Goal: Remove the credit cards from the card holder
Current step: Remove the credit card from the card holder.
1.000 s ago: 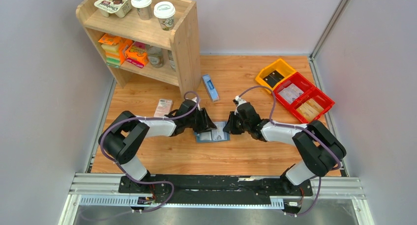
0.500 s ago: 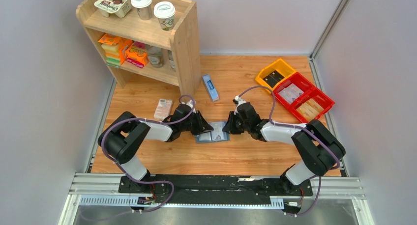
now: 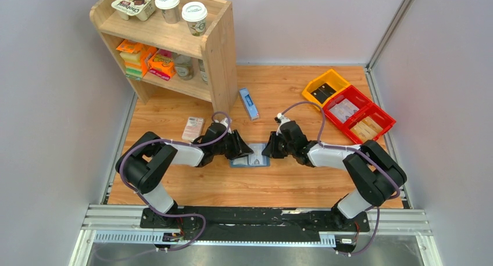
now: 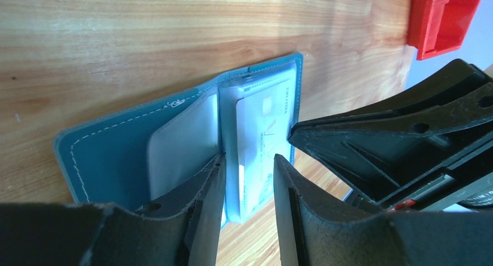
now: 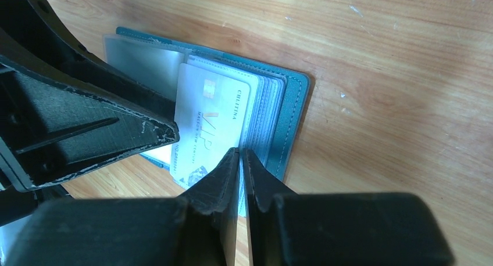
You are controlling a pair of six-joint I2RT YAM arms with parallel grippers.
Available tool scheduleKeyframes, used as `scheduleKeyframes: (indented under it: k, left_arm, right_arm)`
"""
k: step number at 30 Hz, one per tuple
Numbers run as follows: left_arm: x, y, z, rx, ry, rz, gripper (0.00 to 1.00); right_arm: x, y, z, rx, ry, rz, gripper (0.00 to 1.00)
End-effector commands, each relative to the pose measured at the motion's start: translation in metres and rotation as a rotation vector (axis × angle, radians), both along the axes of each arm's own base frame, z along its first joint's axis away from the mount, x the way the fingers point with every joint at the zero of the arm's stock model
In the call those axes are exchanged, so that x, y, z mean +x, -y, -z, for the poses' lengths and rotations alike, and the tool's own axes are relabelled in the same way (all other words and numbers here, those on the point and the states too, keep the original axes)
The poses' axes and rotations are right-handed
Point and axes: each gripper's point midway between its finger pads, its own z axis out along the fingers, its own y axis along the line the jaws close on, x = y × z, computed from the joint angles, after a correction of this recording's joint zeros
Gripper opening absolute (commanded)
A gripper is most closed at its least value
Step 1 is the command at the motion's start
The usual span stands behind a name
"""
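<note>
**Top view.** The card holder lies opened flat, inner face up, on the table, about mid-width and nearer the arms than the far edge. Its long axis runs left to right. Both arms are folded low, elbows out, forearms nearly level and turned inward. The left gripper sits over the holder's left end and the right gripper over its right end, tips facing each other. A shelf stands far left; a blue box and a pink pack lie apart from the holder; the bins are far right.

**Left wrist view.** The holder shows its teal cover with pale stitching. A stack of clear sleeves rises from the fold, with a pale card on top. The left gripper has its fingers parted, one to each side of the sleeve stack, with open space between them. The right gripper comes in from the right, its tip at the card's edge.

**Right wrist view.** The holder lies with its teal border to the right of the fanned sleeves. The card lies lengthwise toward the camera. The right gripper has its fingers drawn almost together, tips at the near edge of the sleeves. Whether they pinch a sleeve cannot be told. The left gripper lies across the holder's left half.
</note>
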Motion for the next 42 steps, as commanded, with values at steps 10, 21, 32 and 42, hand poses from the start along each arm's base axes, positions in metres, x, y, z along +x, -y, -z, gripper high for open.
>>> scheduleKeyframes:
  k: [10,21,32,42]
  left_arm:
    - [0.002,0.013,-0.015,-0.054,0.094,0.082,0.24]
    - [0.003,0.010,-0.041,-0.182,0.165,0.052,0.06]
    - [-0.004,-0.009,-0.029,-0.136,0.134,0.020,0.01]
    - [-0.014,-0.027,0.001,-0.038,0.032,-0.015,0.00]
  right_arm:
    - [-0.012,0.009,0.028,-0.061,-0.075,-0.002,0.12]
    - [-0.013,0.017,0.040,-0.104,-0.094,0.020,0.11]
    - [-0.011,0.029,0.050,-0.142,-0.129,0.068,0.08]
    - [-0.008,0.025,0.041,-0.125,-0.118,0.053,0.08]
